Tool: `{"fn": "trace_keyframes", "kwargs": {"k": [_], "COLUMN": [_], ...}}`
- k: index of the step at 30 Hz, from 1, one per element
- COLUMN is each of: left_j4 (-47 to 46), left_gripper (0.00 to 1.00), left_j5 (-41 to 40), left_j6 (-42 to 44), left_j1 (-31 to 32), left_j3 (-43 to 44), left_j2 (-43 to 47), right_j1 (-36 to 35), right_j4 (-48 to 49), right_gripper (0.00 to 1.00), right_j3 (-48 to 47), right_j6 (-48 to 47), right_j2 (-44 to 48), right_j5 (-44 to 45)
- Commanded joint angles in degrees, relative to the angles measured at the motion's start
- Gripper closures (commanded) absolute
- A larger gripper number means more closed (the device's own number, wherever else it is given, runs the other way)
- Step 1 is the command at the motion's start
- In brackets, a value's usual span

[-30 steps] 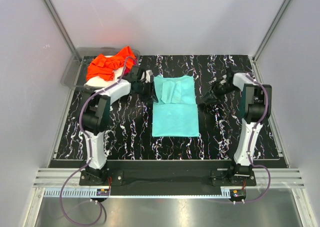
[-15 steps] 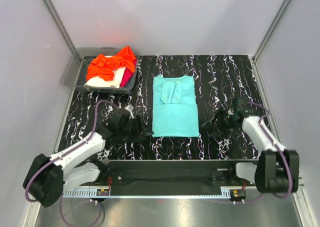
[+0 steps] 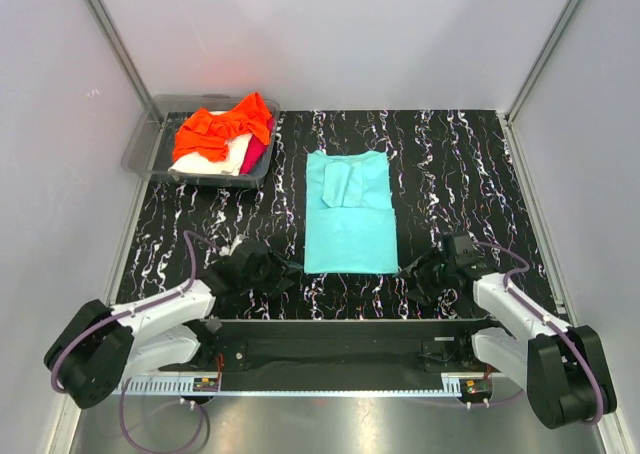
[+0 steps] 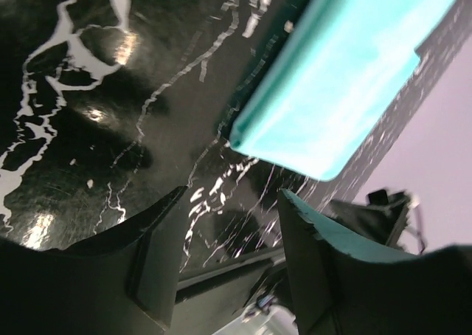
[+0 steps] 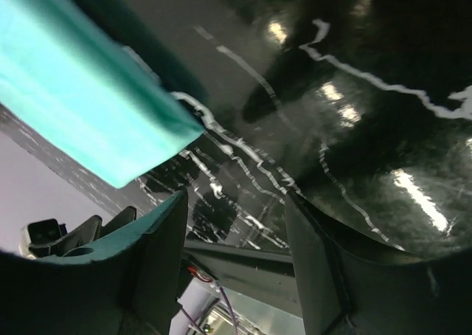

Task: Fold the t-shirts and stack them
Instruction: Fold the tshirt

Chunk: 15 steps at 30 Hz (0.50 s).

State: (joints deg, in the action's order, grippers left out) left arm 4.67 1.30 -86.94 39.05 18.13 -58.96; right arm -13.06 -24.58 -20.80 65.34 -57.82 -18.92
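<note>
Between left gripper (image 3: 278,272) and right gripper (image 3: 412,274), the turquoise t-shirt (image 3: 350,229) lies flat.
Both jaws gape wide and empty, a hem corner just ahead of each.

The table (image 3: 450,164) is a black slab veined with white, glossy enough to throw back lamp glare in both wrist views. 2 things lie directly on it. The turquoise t-shirt (image 3: 350,224) lies flat, folded into a long rectangle. Its near left corner sits just beyond the fingertips of the left gripper (image 3: 275,272) and its near right corner just beyond those of the right gripper (image 3: 418,274), so the hem runs between the 2. The grey tray (image 3: 140,152) stands far beyond the left gripper and to its left, at the table's far left corner, well apart from the shirt.
</note>
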Motion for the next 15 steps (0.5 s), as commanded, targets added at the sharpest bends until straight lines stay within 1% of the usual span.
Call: {"fn": "trace_keyframes", "kwargs": {"k": [1, 4, 9, 15], "left_j4": [-6.2, -7.7, -8.4, -8.7], "left_gripper": [0.45, 0.46, 0.46, 0.48], "left_j5": [-5.4, -6.9, -8.8, -8.9], "left_j6": [-8.6, -11.7, -12.4, -12.4], "left_j1": [1.5, 2.8, 3.8, 4.6], "left_j3": [-1.3, -2.2, -1.1, 0.9], "left_j2": [-2.6, -5.0, -8.8, -14.4], "right_j1": [-0.7, -0.8, -0.8, -0.8], "right_j4": [7.9, 10.7, 13.1, 15.3], "right_gripper": [0.39, 0.40, 0.42, 0.44], "right_j3": [2.7, 3.7, 4.7, 3.7], "right_j6": [6.3, 6.0, 6.0, 5.4], "right_j2": [-0.3, -1.2, -3.2, -8.1], "right_j5": [3.6, 4.8, 6.3, 6.9]}}
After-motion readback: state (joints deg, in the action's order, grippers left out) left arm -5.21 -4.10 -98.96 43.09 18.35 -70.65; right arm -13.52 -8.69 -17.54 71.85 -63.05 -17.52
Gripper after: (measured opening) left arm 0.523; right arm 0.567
